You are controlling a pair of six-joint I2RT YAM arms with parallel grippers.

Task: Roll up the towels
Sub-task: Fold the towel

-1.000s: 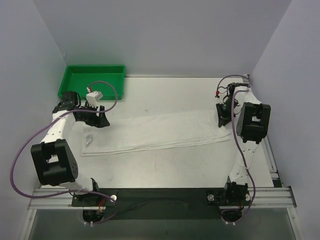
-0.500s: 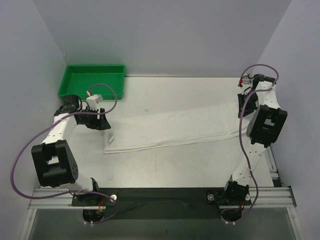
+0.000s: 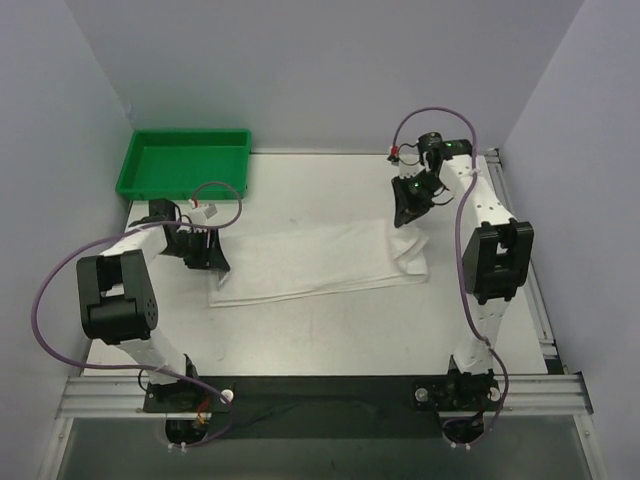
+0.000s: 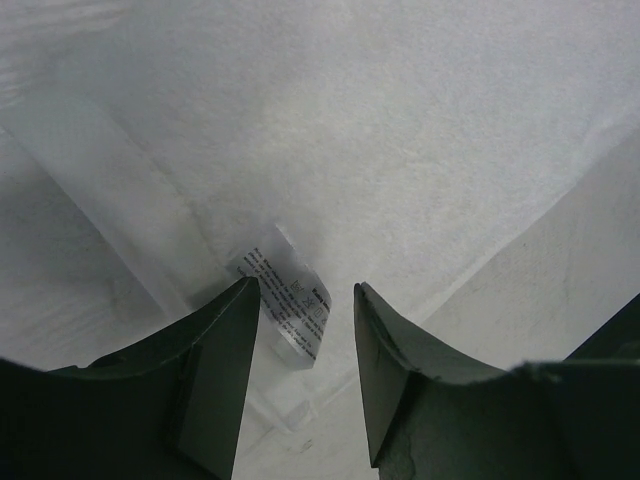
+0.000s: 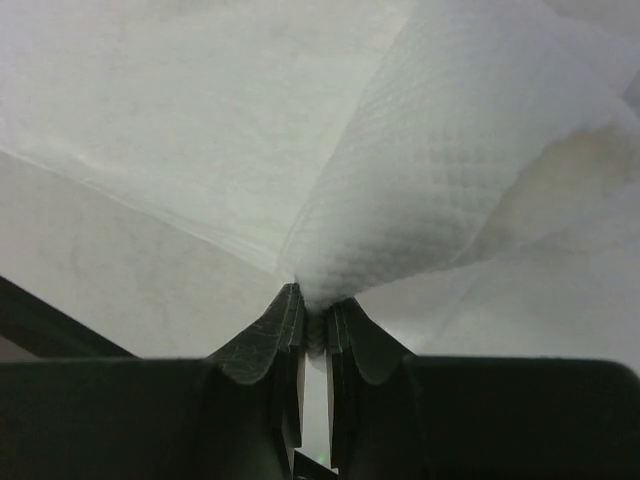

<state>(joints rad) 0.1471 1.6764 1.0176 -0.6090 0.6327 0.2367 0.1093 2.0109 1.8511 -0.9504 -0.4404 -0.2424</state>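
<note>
One white terry towel [image 3: 300, 262] lies flat across the middle of the white table [image 3: 320, 340], reaching from near the left edge to a little right of centre. Its right end is drawn up into a loose, bunched fold. The right gripper [image 3: 408, 212] hangs over that fold, on the side toward the far right corner. The right wrist view shows its fingers [image 5: 285, 325] pressed together on a pinch of cloth that fans out wide beyond them.

At the towel's left end, the left gripper [image 3: 208, 256] sits low over the cloth with its fingers [image 4: 215, 350] spread apart. A printed care label [image 4: 288, 305] shows in the gap between them. Whether the fingertips touch the fabric cannot be told.

A green plastic tray [image 3: 185, 185] stands in the far left corner, well apart from the towel. Purple cables [image 3: 45, 300] loop from both arms. An aluminium rail [image 3: 320, 392] runs along the near edge, and pale grey walls [image 3: 300, 70] close in the table on three sides.
</note>
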